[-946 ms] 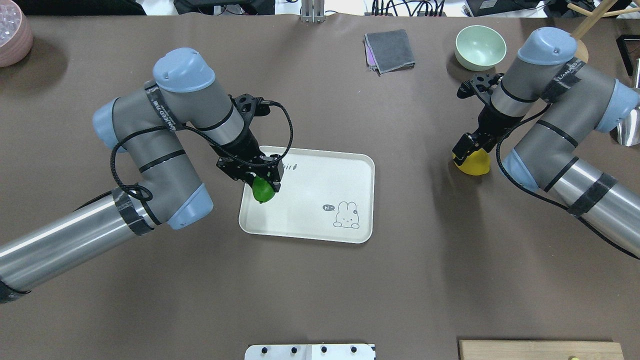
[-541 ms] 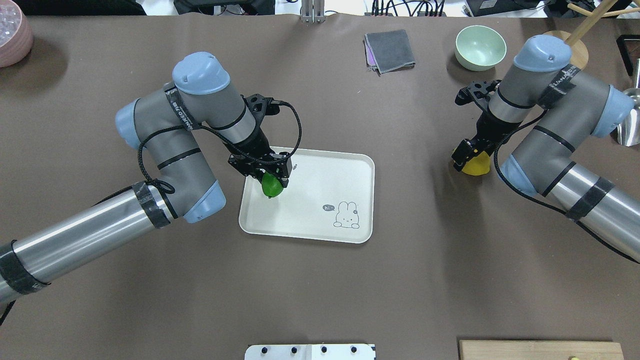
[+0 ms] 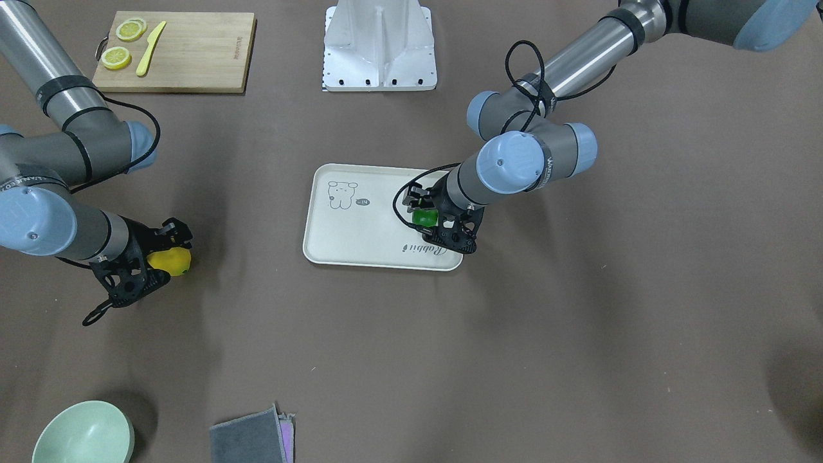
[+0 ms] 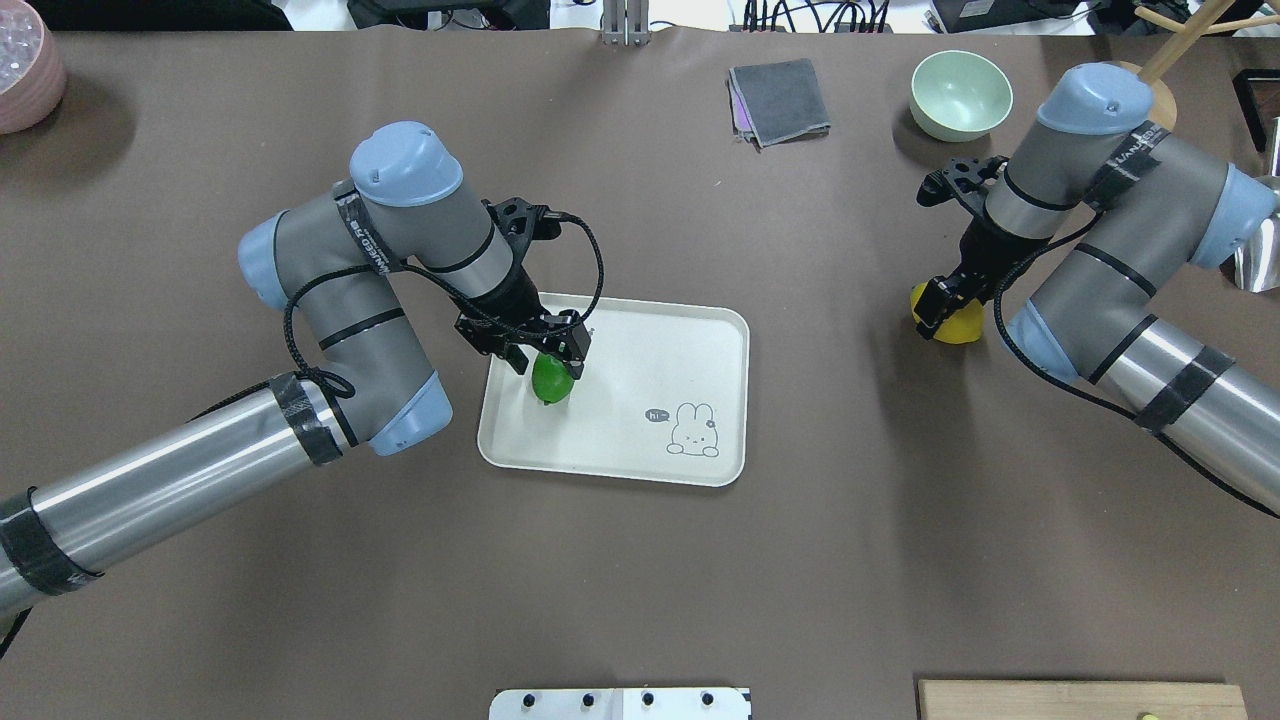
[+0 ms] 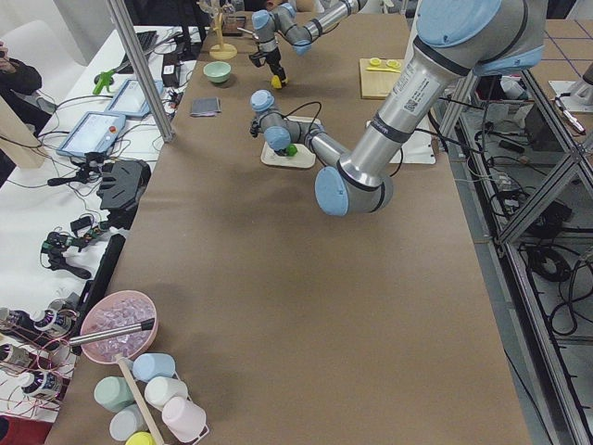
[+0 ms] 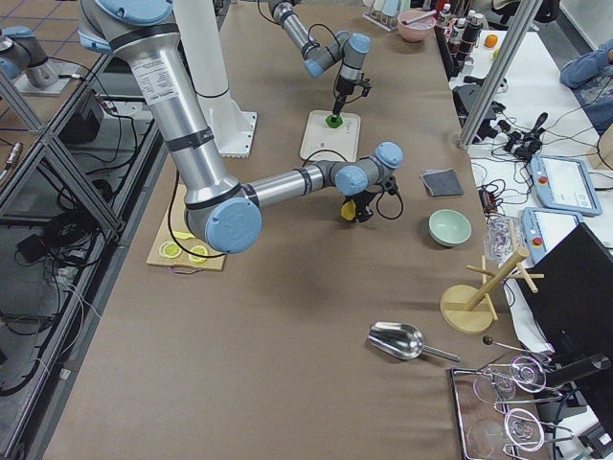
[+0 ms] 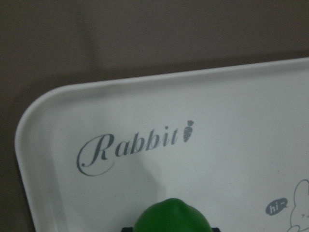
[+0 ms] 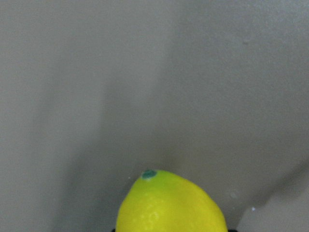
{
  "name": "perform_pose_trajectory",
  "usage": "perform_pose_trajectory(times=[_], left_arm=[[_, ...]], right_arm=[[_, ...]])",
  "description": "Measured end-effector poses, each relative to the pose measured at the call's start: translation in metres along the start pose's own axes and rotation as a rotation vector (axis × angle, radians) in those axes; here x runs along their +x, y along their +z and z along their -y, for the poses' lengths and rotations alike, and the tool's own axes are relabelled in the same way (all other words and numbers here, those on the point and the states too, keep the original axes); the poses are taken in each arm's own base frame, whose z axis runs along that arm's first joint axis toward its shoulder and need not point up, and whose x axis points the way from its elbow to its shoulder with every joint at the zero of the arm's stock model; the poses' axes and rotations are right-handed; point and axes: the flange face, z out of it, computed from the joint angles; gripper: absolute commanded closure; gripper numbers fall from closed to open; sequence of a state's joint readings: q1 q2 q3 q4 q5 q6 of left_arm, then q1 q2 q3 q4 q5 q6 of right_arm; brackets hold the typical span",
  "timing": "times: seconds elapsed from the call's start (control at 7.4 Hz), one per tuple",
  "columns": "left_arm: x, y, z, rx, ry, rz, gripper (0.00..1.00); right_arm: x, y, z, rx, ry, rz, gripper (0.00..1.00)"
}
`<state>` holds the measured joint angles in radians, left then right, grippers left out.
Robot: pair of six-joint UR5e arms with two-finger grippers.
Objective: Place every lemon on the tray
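The cream tray [image 4: 650, 340] with the rabbit drawing lies at the table's middle and also shows in the front view [image 3: 360, 241]. My left gripper [image 4: 548, 362] is opening around the green lemon [image 4: 552, 381], low over the tray's left part next to the "Rabbit" script [image 7: 140, 145]. The green lemon also shows in the front view [image 3: 424, 217] and the left wrist view [image 7: 171, 217]. My right gripper [image 4: 938, 303] is shut on the yellow lemon [image 4: 953, 322], right of the tray and off it. It also shows in the front view [image 3: 171, 261] and the right wrist view [image 8: 171, 205].
A mint bowl [image 4: 961, 94] and a folded grey cloth [image 4: 780, 101] sit at the far side. A wooden cutting board [image 3: 193, 54] with lemon slices [image 3: 116, 57] and a yellow knife lies near the robot's base. A pink bowl [image 4: 25, 75] is far left.
My left arm has carried the green lemon rightward, farther in over the tray. My right gripper with the yellow lemon has shifted only slightly.
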<state>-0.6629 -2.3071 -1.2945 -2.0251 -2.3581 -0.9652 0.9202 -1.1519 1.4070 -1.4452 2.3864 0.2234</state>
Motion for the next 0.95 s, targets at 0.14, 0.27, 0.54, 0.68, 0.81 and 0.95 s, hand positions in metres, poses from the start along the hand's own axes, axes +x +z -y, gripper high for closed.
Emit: perform_pose_trajectory(times=[0.14,0.27,0.54,0.68,0.81,0.95], left_arm=[[0.0,-0.008,0.002,0.011,-0.002,-0.003,0.02],[-0.006,-0.029,0.007,0.038,-0.016,-0.006,0.02],[-0.05,-0.107,0.007,0.133,-0.073,0.009,0.02],[-0.073,-0.153,0.003,0.184,-0.091,0.04,0.02],[-0.103,-0.195,-0.003,0.235,-0.06,0.11,0.02],[-0.135,-0.231,-0.012,0.27,0.009,0.215,0.02]], right_arm=[[-0.007,-0.009,0.004,0.014,-0.011,0.014,0.88],[-0.019,-0.022,0.01,0.035,-0.031,0.026,0.87],[-0.062,-0.049,0.035,0.09,-0.106,0.045,0.86],[-0.085,-0.056,0.046,0.114,-0.151,0.056,0.86],[-0.106,-0.059,0.054,0.132,-0.194,0.068,0.86],[-0.125,-0.06,0.059,0.145,-0.232,0.077,0.86]])
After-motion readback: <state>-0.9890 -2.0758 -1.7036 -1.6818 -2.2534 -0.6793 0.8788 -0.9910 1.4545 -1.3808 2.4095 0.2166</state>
